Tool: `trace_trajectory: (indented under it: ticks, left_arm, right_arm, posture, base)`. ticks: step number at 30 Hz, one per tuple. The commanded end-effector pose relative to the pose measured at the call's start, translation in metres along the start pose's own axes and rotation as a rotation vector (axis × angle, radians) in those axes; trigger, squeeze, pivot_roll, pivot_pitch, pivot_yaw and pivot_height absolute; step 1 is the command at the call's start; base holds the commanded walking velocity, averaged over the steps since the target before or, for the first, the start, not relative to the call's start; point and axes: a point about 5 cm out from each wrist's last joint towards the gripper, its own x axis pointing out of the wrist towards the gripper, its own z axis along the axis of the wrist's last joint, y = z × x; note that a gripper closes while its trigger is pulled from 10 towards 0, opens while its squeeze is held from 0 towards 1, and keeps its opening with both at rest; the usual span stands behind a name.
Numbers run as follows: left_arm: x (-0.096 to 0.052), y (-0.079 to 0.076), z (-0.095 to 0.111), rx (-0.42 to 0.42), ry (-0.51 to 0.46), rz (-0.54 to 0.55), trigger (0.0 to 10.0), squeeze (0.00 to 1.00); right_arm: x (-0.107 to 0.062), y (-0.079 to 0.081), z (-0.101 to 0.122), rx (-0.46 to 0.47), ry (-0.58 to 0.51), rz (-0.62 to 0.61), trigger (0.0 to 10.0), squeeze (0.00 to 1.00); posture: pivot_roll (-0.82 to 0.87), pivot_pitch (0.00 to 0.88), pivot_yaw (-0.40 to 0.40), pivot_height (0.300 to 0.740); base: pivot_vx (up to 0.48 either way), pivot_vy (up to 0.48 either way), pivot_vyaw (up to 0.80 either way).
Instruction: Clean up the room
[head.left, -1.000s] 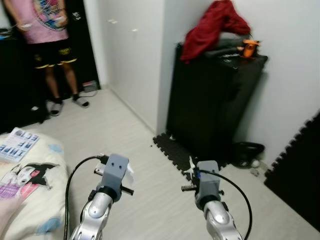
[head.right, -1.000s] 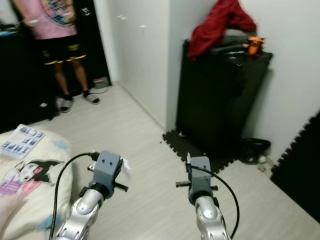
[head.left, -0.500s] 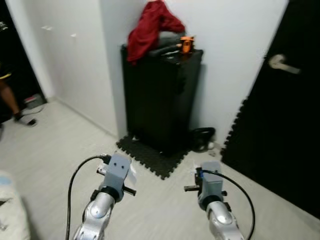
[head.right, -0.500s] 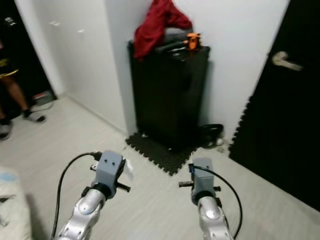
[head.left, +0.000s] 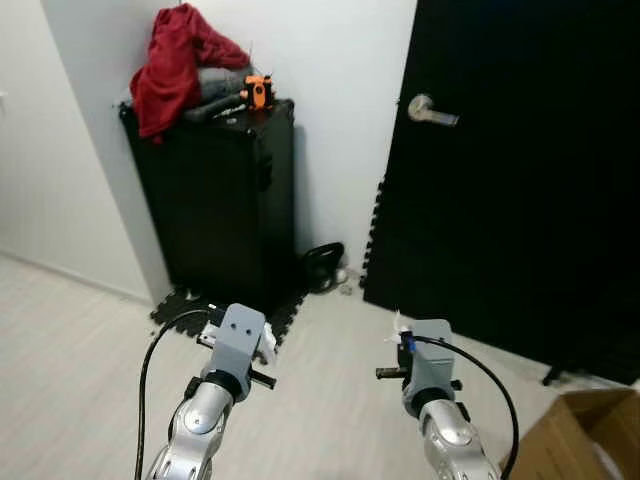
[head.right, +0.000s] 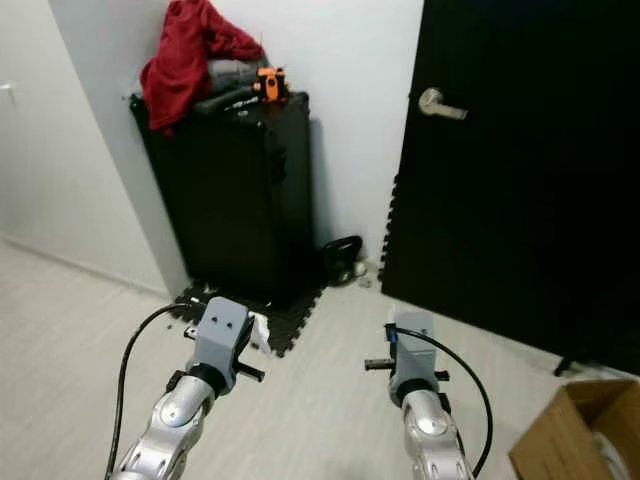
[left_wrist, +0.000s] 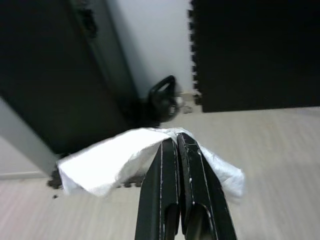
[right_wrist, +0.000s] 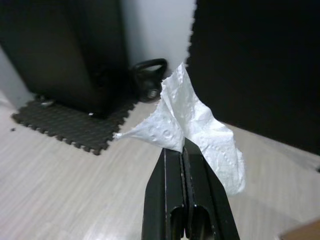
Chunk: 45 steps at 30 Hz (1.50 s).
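Ahead in the eye views: black cabinet (head.left: 215, 190) with red cloth (head.left: 175, 60) on top, kettlebell (head.right: 340, 260) on the floor, black door (head.left: 520, 170), cardboard box (head.right: 585, 435) at lower right. Both arms are raised.

Left wrist view: left gripper (left_wrist: 176, 145) clamped on a white tissue (left_wrist: 105, 165), long axis crosswise to the fingers.

Right wrist view: right gripper (right_wrist: 181, 151) clamped on a crumpled tissue (right_wrist: 200, 127), peak pointing away from the fingers.

Judgement: pickup done; both tissues still need dropping, perhaps in that box.

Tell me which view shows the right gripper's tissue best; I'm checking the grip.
The right wrist view: the tissue fans out, pinched between the shut fingers. In the eye views it's just a white scrap above the right gripper.
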Motion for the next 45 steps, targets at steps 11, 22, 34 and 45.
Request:
trace_trajectory:
  ticks: [11,22,34,45]
  left_arm:
    - [-0.001,0.000,-0.005,0.000,0.030,-0.002,10.0,0.00]
    - [-0.003,0.002,-0.008,-0.014,0.043,0.011,10.0,0.00]
    - [-0.003,0.002,-0.008,-0.009,0.045,0.002,10.0,0.00]
    - [-0.005,0.003,-0.015,-0.044,0.109,0.024,10.0,0.00]
  right_arm:
    - [-0.001,0.002,-0.006,-0.009,0.028,-0.006,10.0,0.00]
    - [-0.001,0.002,-0.007,-0.012,0.034,-0.016,10.0,0.00]
    - [-0.002,0.001,-0.008,-0.010,0.039,-0.020,10.0,0.00]
    - [-0.001,0.001,-0.010,-0.011,0.047,-0.022,10.0,0.00]
  posture:
    - [-0.02,0.041,-0.006,0.740]
    - [-0.02,0.037,-0.005,0.740]
    - [-0.02,0.036,-0.001,0.740]
    - [-0.02,0.047,-0.003,0.740]
  base:
    - [0.000,0.000,-0.80]
    - [0.000,0.000,-0.80]
    - [0.000,0.000,-0.80]
    - [0.000,0.000,-0.80]
